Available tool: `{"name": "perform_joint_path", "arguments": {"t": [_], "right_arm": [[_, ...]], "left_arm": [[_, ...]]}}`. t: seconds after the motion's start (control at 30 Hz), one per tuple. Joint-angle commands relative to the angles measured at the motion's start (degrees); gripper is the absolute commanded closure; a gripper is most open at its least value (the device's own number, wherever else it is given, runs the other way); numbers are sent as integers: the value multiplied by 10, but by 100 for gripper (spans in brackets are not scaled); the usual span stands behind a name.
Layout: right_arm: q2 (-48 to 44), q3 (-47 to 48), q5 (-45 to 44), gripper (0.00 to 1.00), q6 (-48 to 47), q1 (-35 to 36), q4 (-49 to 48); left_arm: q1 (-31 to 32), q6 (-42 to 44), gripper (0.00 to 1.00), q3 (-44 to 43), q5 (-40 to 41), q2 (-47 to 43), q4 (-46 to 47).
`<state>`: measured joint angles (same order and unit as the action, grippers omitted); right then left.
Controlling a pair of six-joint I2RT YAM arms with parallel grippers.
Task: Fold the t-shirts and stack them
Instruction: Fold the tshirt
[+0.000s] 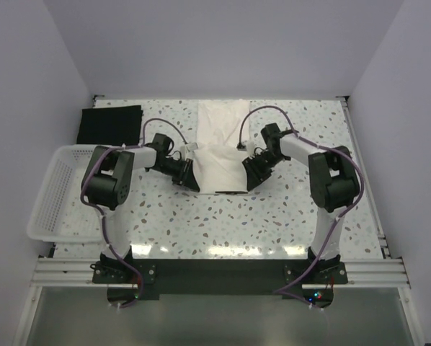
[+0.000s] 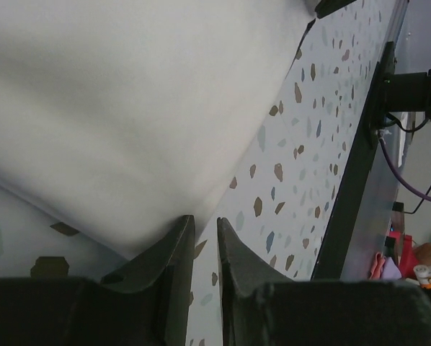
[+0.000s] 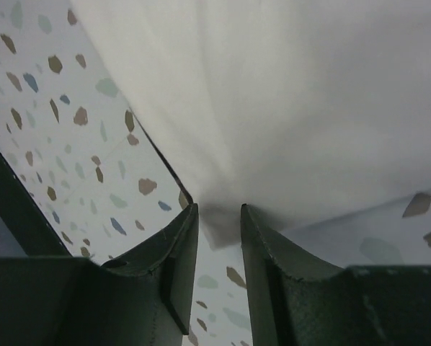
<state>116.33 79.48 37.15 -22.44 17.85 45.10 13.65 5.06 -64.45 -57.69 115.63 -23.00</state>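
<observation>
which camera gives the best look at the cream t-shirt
Top external: it shows almost the whole cream t-shirt lying between the two arms. The left wrist view shows a broad part of it, with a corner by the left gripper; the right wrist view shows a corner bunched between the fingers of the right gripper.

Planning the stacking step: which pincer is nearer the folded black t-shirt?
Left. The left pincer sits at the cream t-shirt's left edge, on the black t-shirt's side; the right pincer is at the cream t-shirt's opposite edge, farther away.
</observation>
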Motion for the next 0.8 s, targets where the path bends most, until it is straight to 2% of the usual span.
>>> {"name": "perform_joint_path", "arguments": {"t": [0.0,0.13,0.47,0.6,0.77], "right_arm": [[-66,-38,-42,65,-114,-11,43],[-102,-49,-31,65,-154,-11,67],[-80,-57,-8,67,-47,4,-9],[-65,-77,-42,73,-31,16,-32],[-48,-97,-98,80,-54,15,-34]], "left_arm": [[-3,1,75,9,35,-30,-3],[4,-5,74,17,28,-50,11],[12,-13,74,47,43,-55,32],[12,-27,74,50,52,-45,33],[12,-29,74,54,61,-40,31]]}}
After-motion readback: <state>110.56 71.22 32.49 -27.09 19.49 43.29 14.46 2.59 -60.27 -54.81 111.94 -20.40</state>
